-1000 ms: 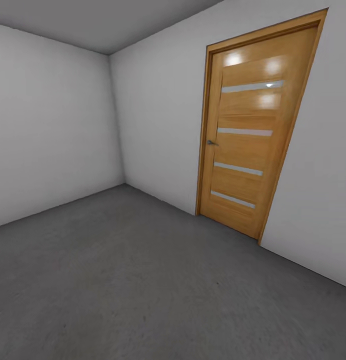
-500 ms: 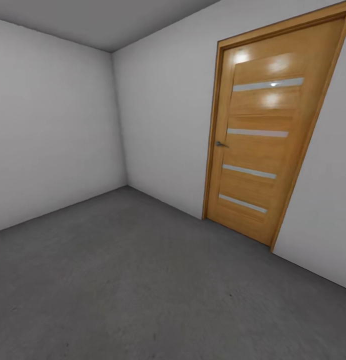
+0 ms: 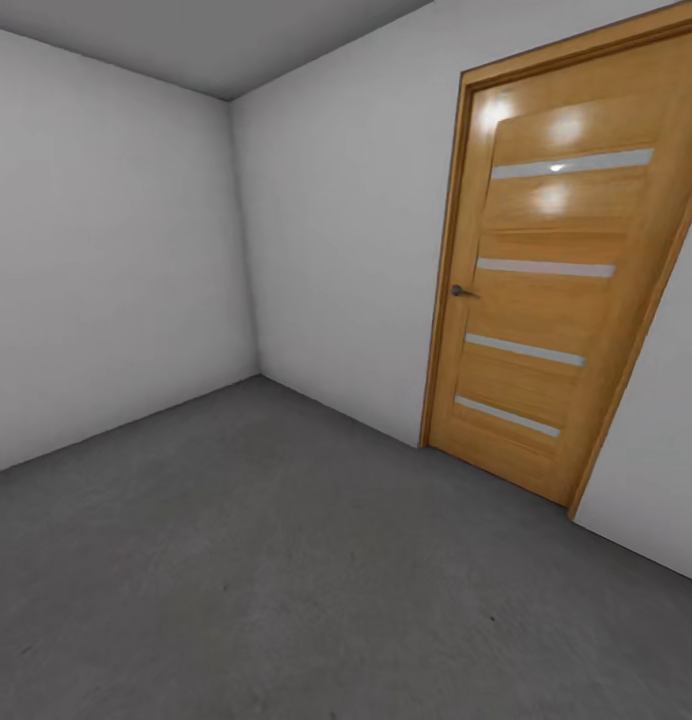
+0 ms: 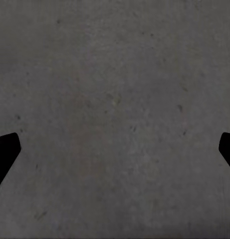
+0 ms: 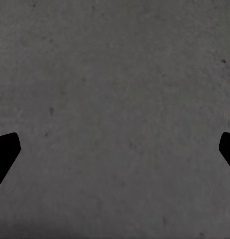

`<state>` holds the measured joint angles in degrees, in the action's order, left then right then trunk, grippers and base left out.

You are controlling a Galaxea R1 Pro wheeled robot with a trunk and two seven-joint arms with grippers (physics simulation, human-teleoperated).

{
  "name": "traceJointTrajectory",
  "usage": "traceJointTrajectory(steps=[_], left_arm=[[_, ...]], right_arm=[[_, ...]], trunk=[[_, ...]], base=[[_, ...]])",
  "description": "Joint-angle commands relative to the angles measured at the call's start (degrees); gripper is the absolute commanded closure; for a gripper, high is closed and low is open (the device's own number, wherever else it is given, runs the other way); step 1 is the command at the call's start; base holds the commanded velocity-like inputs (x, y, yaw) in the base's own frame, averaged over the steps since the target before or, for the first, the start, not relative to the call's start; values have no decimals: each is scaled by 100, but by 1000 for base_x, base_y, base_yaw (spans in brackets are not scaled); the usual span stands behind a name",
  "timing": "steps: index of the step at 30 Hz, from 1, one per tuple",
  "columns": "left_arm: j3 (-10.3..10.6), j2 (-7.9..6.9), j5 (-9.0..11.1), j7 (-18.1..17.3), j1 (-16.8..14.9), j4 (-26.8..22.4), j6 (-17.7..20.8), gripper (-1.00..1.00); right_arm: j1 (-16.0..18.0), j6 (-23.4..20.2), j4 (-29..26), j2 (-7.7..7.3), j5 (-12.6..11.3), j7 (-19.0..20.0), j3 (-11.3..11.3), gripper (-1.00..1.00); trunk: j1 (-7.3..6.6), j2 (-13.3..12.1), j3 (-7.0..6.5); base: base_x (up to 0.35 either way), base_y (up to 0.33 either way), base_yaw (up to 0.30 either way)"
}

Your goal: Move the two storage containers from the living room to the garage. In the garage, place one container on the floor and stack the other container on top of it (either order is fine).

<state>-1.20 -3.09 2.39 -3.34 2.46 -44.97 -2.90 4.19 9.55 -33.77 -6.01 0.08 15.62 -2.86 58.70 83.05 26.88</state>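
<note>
The two storage containers are out of view. I am in the garage, a bare room with white-grey walls, and its dark grey speckled concrete floor (image 3: 286, 560) spreads out ahead of me. My left gripper (image 4: 115, 149) stands open, its two dark fingertips (image 4: 5, 154) far apart over bare floor (image 4: 115, 99), with nothing between them. My right gripper (image 5: 115, 149) is open in the same way, one fingertip (image 5: 5, 154) at each side of its wrist view, over bare concrete floor (image 5: 115, 99).
A closed wooden plank door (image 3: 556, 290) with pale horizontal strips and a small metal handle (image 3: 460, 291) is set in the wall on the right. Two white walls meet in a corner (image 3: 244, 240) at the back left.
The head view has swung left, so the door has slid rightward in the picture and looks a little nearer. The door and walls themselves have not moved.
</note>
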Motion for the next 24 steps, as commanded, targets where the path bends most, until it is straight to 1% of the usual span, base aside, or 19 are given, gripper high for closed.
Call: traceJointTrajectory(steps=[1,7,11,15,24], left_arm=[[-12,1,25,-35,0,-2,-8,-100],[-12,1,25,-35,0,0,-8,-100],[-12,1,25,-35,0,-1,-8,-100],[-12,1,25,-35,0,-1,-8,-100],[-12,1,25,-35,0,0,-8,-100]], right_arm=[[3,12,2,4,1,47,-30,-100],[3,12,2,4,1,47,-30,-100],[3,12,2,4,1,50,-30,-100],[3,12,2,4,1,49,-30,-100],[3,12,2,4,1,54,-30,-100]], trunk=[[3,2,5],[3,2,5],[3,2,5],[3,2,5],[3,2,5]], base=[[279,226,0],[276,221,-1],[211,157,-75],[72,50,-200],[12,8,-253]])
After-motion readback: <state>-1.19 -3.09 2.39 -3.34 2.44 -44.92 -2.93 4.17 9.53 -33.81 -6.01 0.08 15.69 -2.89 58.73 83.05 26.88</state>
